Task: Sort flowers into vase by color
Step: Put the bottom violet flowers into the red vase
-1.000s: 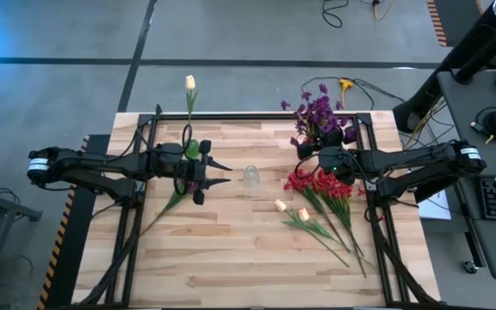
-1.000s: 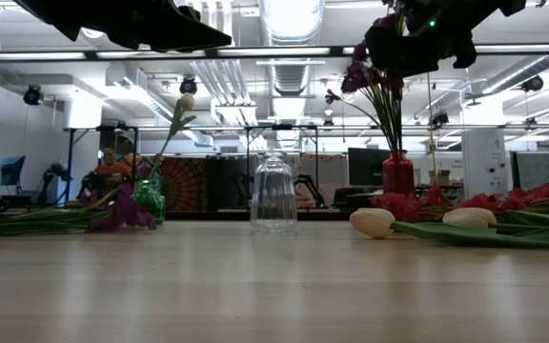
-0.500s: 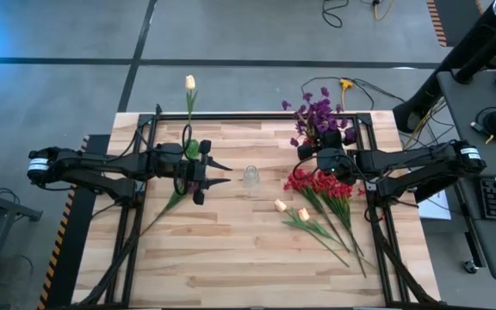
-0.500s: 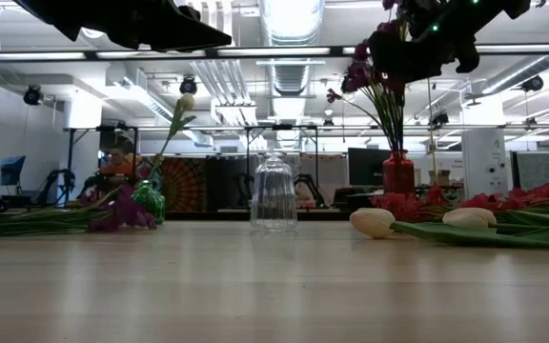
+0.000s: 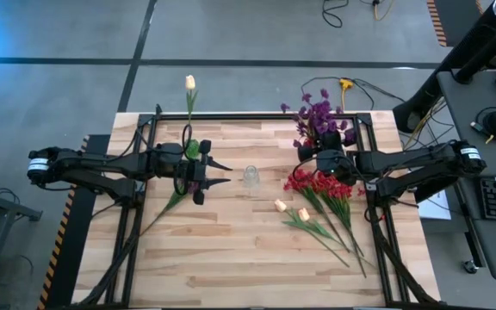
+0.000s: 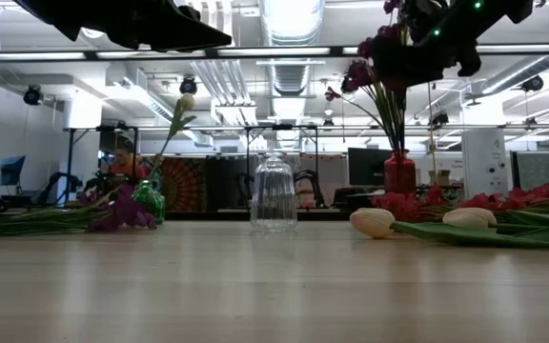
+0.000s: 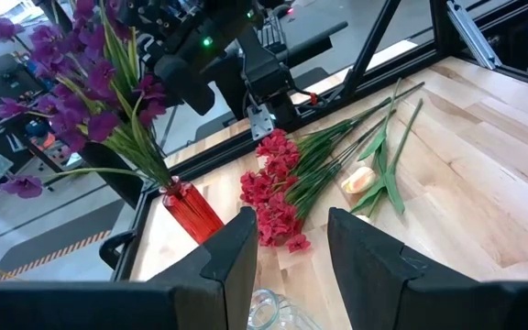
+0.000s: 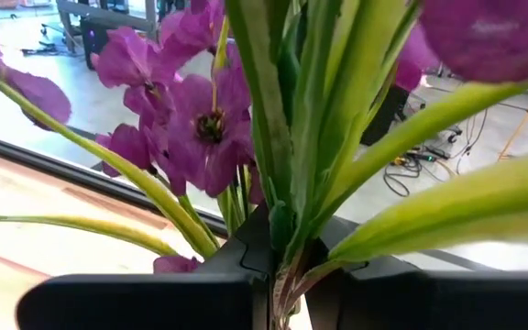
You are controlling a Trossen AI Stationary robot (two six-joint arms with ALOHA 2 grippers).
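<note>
since a second ago only the right pincer (image 5: 310, 151) has shifted, carrying its purple flowers (image 5: 315, 114) slightly down in the low view; the left pincer (image 5: 216, 172) has stayed put, left of centre in the high view, fingers spread and holding nothing. the right pincer is pinched on the green stems just above the red vase (image 6: 397, 174) at upper right of the tabletop (image 5: 231, 250). to finish well, keep the stems upright and let go only once they sit deep in the neck. blossoms are vivid purple with long grassy leaves. red flowers (image 5: 317, 185) and cream tulips (image 5: 291, 209) lie right of the clear vase (image 5: 251, 176).
</note>
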